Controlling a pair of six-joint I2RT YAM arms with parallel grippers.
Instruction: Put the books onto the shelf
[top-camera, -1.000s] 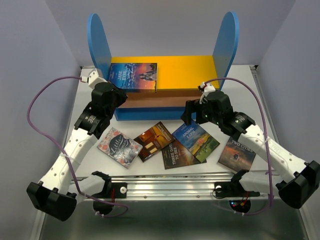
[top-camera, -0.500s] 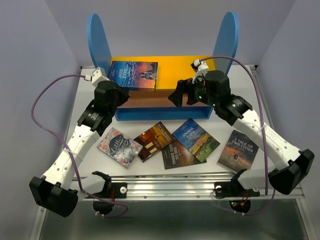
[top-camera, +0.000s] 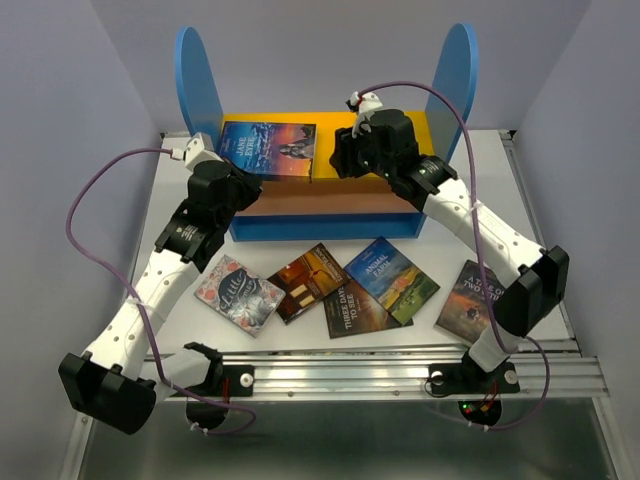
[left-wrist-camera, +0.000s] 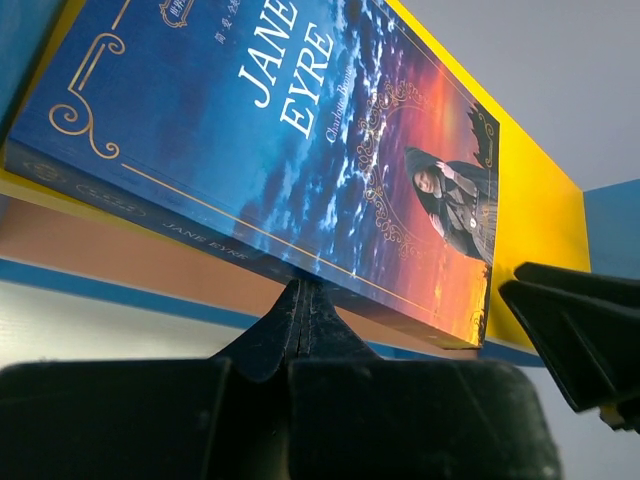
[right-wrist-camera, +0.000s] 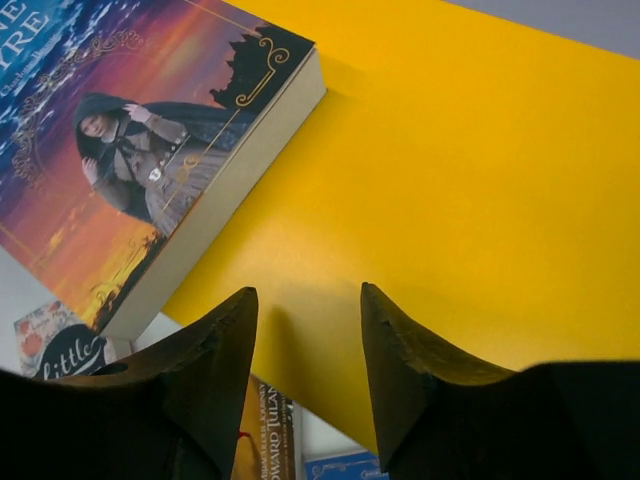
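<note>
Right wrist view: right gripper parted, empty, above yellow top board beside Jane Eyre lying flat there, left gripper pinched closed at its spine; risk: sideways nudge pushes it off.

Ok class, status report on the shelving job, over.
Left pincer shut, at near edge of Jane Eyre. Right pincer open, empty, above yellow board of shelf. Five books flat on table. Nothing blocking.

My right pincer is black; the shelf board is yellow; Jane Eyre runs deep blue into orange sunset.
</note>
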